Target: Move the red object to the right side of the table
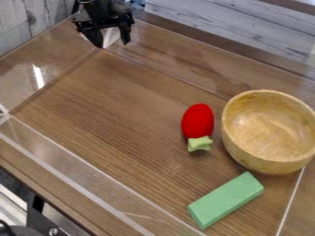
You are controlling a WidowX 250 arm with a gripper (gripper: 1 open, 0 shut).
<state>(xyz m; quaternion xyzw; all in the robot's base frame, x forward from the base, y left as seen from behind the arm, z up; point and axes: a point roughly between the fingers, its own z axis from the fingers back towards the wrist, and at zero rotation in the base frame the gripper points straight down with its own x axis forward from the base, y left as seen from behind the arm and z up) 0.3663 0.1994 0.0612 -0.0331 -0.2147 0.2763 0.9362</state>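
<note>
At the far left corner of the counter (117,101), the dark claw (105,34) hangs just above the wood-grain surface, its two fingers spread apart with a pale gap visible between them and nothing held. The counter is a brown tabletop with grain running diagonally across the view, enclosed by low clear acrylic walls (50,152) whose edges catch bright reflections along the near-left side and the far edge. Beyond the far wall lies a backdrop of pale grey wooden planks (234,18). At the near-left corner, outside the enclosure, a strip of darker floor and some black hardware show, too small to identify.

The red object (197,121), a small oval toy fruit, lies on the right half of the counter with its light green stem end pointing toward the near edge. It rests directly on the wood, well apart from the claw. Just to its right sits a round wooden bowl (270,130), upright and empty, its rim close to the fruit; whether the two touch cannot be told. Nearer the viewer, below the bowl, a flat green rectangular block (227,199) lies at an angle, close to the near-right acrylic wall and apart from both the bowl and the fruit. The left and centre of the surface are bare wood.
</note>
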